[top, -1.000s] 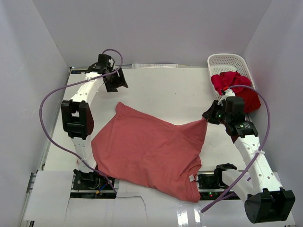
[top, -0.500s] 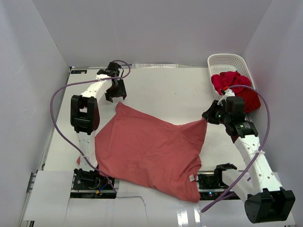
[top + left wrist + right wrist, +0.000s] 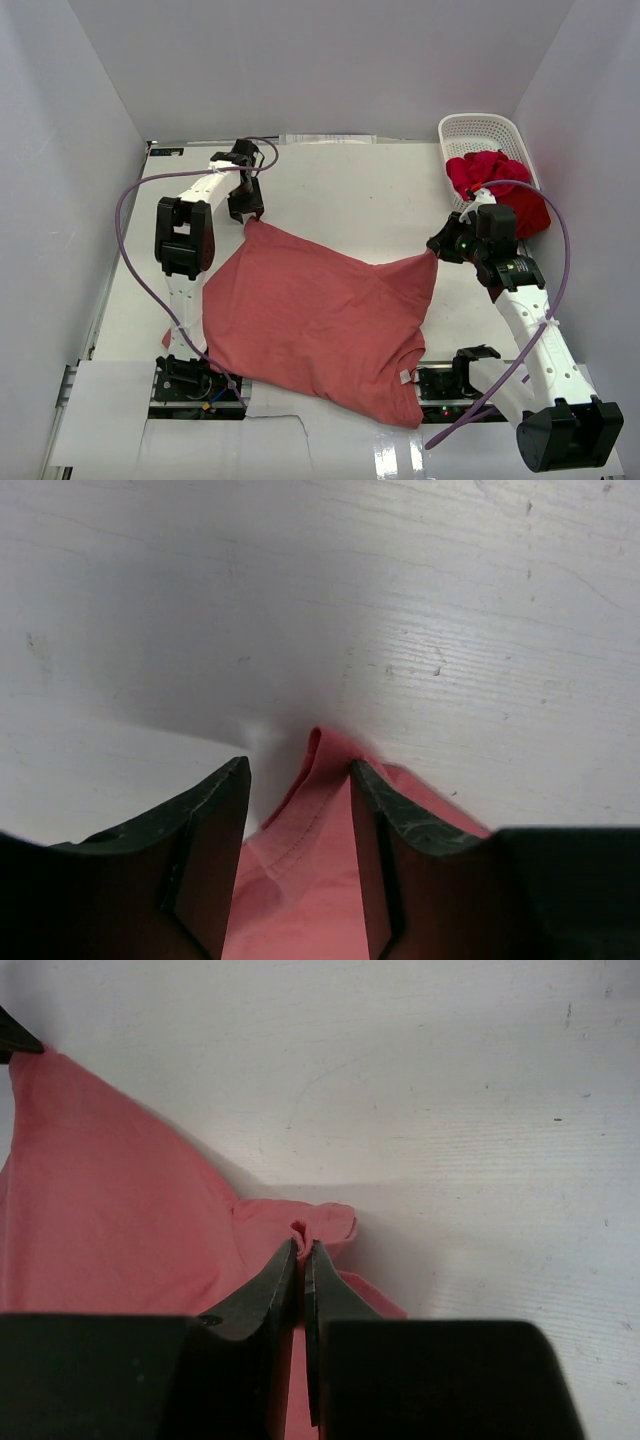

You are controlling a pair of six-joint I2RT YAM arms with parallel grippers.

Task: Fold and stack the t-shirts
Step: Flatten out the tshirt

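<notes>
A dusty salmon-red t-shirt [image 3: 320, 320] lies spread on the white table. My left gripper [image 3: 245, 212] is open, low over the shirt's far left corner; in the left wrist view that hemmed corner [image 3: 305, 810] lies between the two fingers. My right gripper [image 3: 437, 250] is shut on the shirt's right corner, and the right wrist view shows a pinch of cloth [image 3: 300, 1232] between the closed fingertips. Crimson and darker red shirts [image 3: 495, 180] are bunched in and over the white basket [image 3: 480, 130].
The white lattice basket stands at the far right corner. White walls enclose the table on three sides. Purple cables loop from both arms. The shirt's near edge hangs toward the arm bases [image 3: 440, 380].
My left gripper has moved down from the far left of the table to the shirt's far left corner. The right gripper and the shirt have stayed still.
</notes>
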